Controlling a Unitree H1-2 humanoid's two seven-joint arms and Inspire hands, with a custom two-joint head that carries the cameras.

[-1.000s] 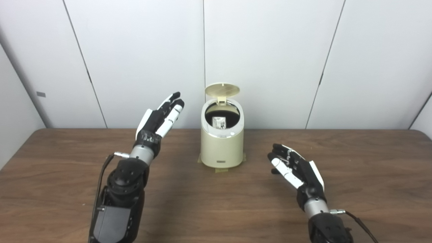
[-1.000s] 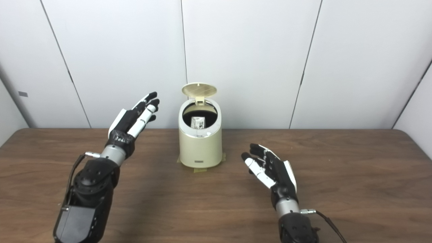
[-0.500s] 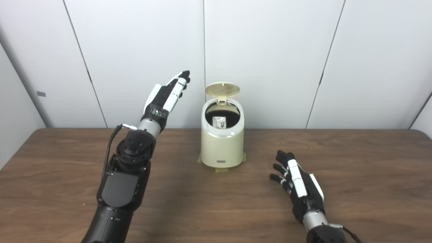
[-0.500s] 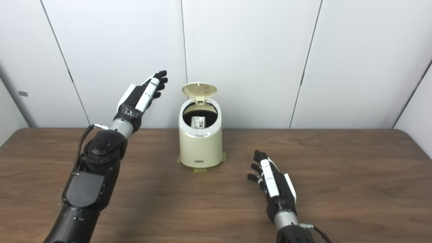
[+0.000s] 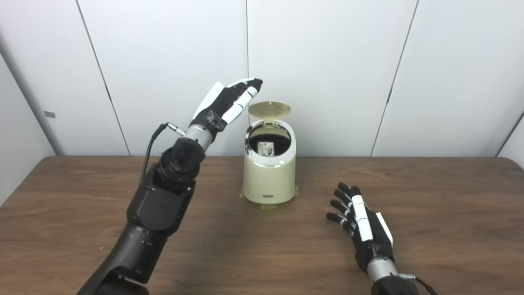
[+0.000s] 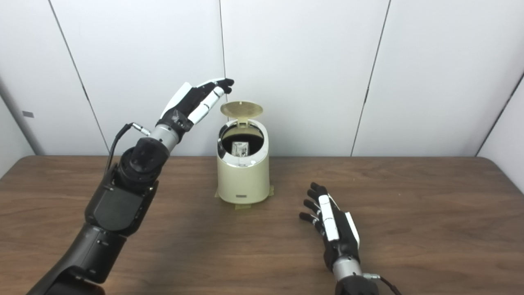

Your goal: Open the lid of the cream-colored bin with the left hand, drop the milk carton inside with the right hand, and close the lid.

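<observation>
A cream-colored bin (image 5: 269, 172) stands upright on a dark wooden table (image 5: 82, 229), towards the table's far edge and in front of a wall of plain white panels (image 5: 327, 61). Small tabs of tape (image 5: 268, 206) show at the foot of the bin. The bin's round lid (image 5: 269, 108) is swung up on its hinge at the back and stands open, its underside facing forward. Inside the dark opening a milk carton (image 5: 267, 148) sits upright, its pale top just below the rim.

The left hand (image 5: 226, 100) is raised in the air to the left of the bin, higher than the bin's rim and level with the lid. Its fingers are stretched out straight and close together, pointing towards the lid, and it holds nothing. The fingertips (image 6: 224, 84) are just above the lid's upper left edge; they do not touch it. The left arm (image 5: 163, 196) rises from the lower left towards the bin.

The right hand (image 5: 362, 221) is held in the air above the table to the right of the bin and nearer the robot, well apart from the bin. It is turned palm to the left with its fingers spread and extended, empty.
</observation>
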